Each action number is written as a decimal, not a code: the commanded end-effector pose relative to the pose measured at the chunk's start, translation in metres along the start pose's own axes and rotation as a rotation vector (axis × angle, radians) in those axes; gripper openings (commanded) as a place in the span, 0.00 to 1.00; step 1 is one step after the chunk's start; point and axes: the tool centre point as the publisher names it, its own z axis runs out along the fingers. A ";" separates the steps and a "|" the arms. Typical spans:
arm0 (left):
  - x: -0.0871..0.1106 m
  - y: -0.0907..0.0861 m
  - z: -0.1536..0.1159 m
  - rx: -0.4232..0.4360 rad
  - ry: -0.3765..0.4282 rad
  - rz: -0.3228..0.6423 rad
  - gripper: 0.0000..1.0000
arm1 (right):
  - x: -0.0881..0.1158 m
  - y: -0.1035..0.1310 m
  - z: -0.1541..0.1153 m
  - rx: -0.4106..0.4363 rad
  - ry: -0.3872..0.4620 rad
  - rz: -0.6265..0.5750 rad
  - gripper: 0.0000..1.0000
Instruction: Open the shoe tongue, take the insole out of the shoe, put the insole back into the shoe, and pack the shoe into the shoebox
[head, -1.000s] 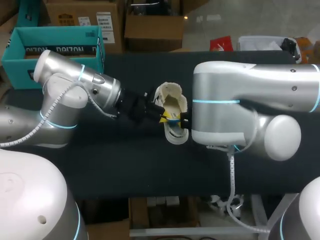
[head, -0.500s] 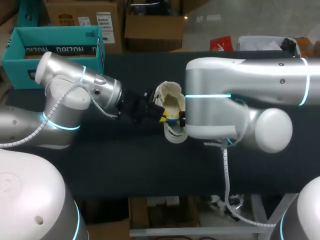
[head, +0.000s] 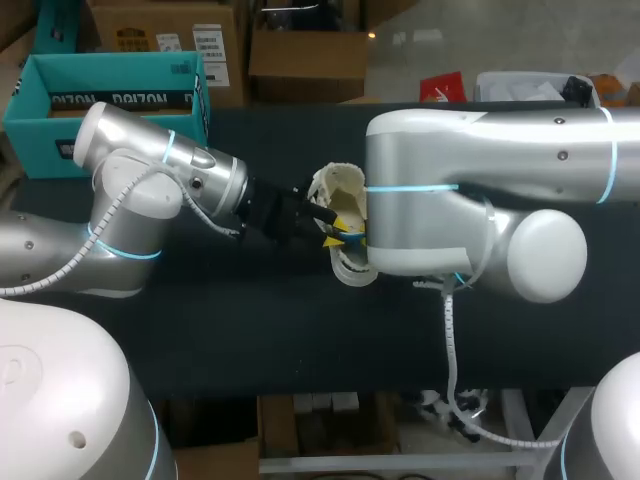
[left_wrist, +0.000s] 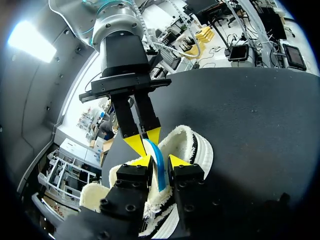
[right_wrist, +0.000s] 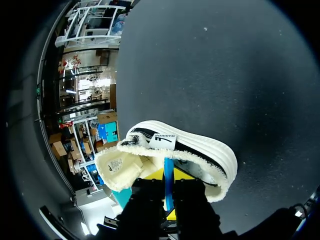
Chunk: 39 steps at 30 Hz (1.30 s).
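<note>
At mid-table, found the shoe (head: 342, 182) with its blue insole (left_wrist: 159, 176) pinched between the nearly closed tips of the right gripper (left_wrist: 144, 141). The insole was also between the partly open tips of the left gripper (left_wrist: 160, 161). Probably needed a slow, straight pull, bracing the shoe against dragging.

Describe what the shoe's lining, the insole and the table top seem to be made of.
Shoe lining: cream fleece, probably synthetic; it looks fuzzy and tufted.
Insole: thin blue sheet, likely foam or fabric; only its edge shows.
Table: dark matte covering, perhaps felt or rubber; no shine.
</note>
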 end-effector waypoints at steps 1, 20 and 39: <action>0.000 -0.001 0.001 -0.012 -0.007 0.004 0.00 | 0.000 -0.004 0.006 -0.026 -0.006 -0.001 0.00; 0.006 0.007 0.011 -0.060 0.012 -0.023 0.00 | -0.005 0.001 0.002 -0.031 -0.050 0.001 0.76; 0.011 0.004 0.005 -0.058 0.000 -0.041 0.03 | -0.009 -0.007 0.006 -0.004 -0.112 -0.011 0.00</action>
